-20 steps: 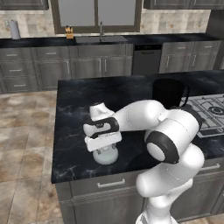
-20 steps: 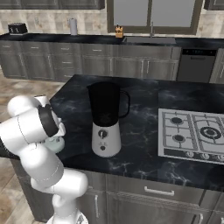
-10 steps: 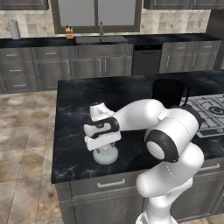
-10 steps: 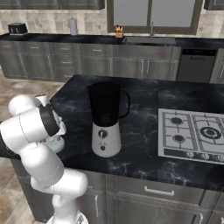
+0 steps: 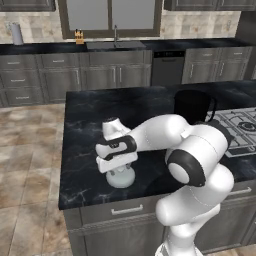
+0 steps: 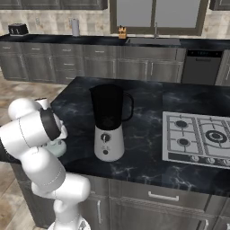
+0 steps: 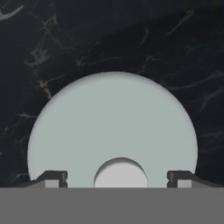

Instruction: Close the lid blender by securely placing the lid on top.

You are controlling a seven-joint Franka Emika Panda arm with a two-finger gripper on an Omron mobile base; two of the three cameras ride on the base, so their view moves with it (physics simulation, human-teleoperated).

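The pale grey-white lid [image 5: 120, 178] lies flat on the black island counter [image 5: 85, 125], near its front left corner. My gripper [image 5: 119, 167] hangs just above it, pointing straight down. In the hand view the lid [image 7: 111, 127] spreads wide, with its small knob [image 7: 120, 173] midway between my two fingertips [image 7: 50, 178]. The gripper [image 7: 116, 179] is open and holds nothing. The blender [image 6: 108, 125], a white base under a dark open-topped jar, stands upright mid-counter, well to the right of the lid [image 6: 57, 148]. My arm partly hides the blender's jar [image 5: 193, 104].
A gas cooktop [image 6: 200, 138] is set into the island to the right of the blender. The counter's front edge [image 5: 100, 197] runs close below the lid. Grey cabinets, a sink [image 5: 115, 44] and a dishwasher line the back wall across a tiled floor.
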